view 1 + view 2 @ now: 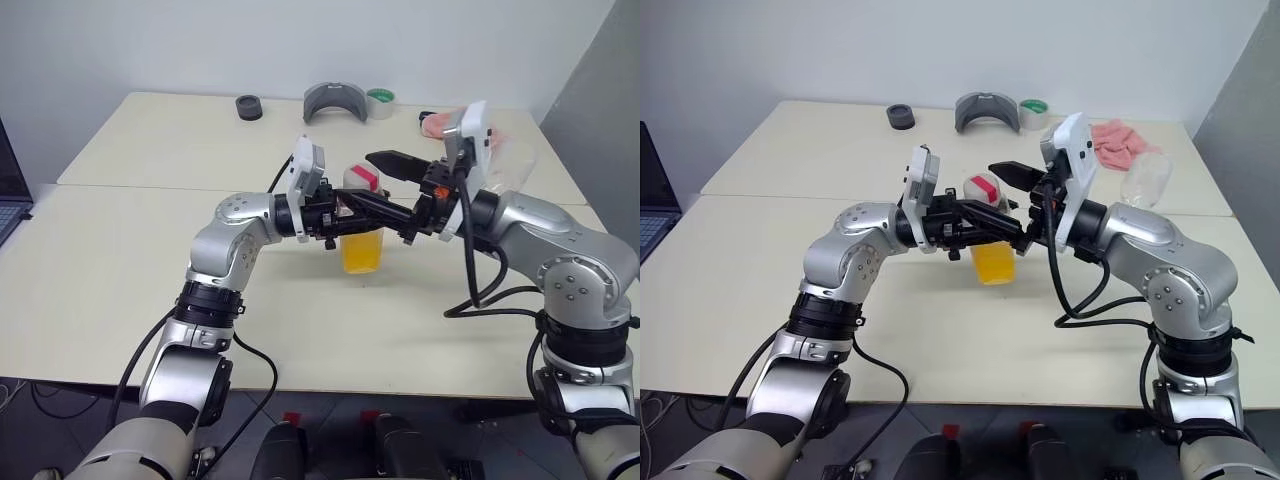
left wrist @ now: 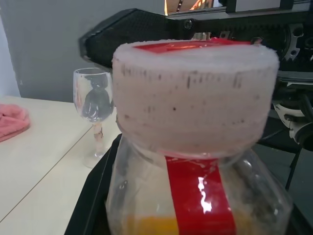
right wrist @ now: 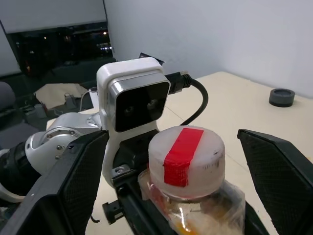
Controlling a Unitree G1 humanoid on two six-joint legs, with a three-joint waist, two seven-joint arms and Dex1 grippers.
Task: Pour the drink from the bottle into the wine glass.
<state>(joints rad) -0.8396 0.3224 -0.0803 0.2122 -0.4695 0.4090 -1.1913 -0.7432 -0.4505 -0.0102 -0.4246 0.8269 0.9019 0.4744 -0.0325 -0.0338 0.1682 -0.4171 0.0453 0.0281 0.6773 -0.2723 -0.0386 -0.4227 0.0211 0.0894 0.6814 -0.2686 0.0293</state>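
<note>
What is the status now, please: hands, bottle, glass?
Left hand shut on bottle, cap on. Right hand open, fingers either side of cap. Wine glass stands apart, empty. Nothing in the way.

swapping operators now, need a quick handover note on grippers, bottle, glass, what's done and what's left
Left gripper: shut on the bottle, holding it upright above the table.
Right gripper: open, fingers either side of the cap, not closed on it.
The drink sits in the lower part of the bottle.
Wine glass: upright on the table's far right, beside a pink cloth, no drink visible in it.
Done: bottle picked up.
Left: take the cap off, carry the bottle to the glass, pour.
</note>
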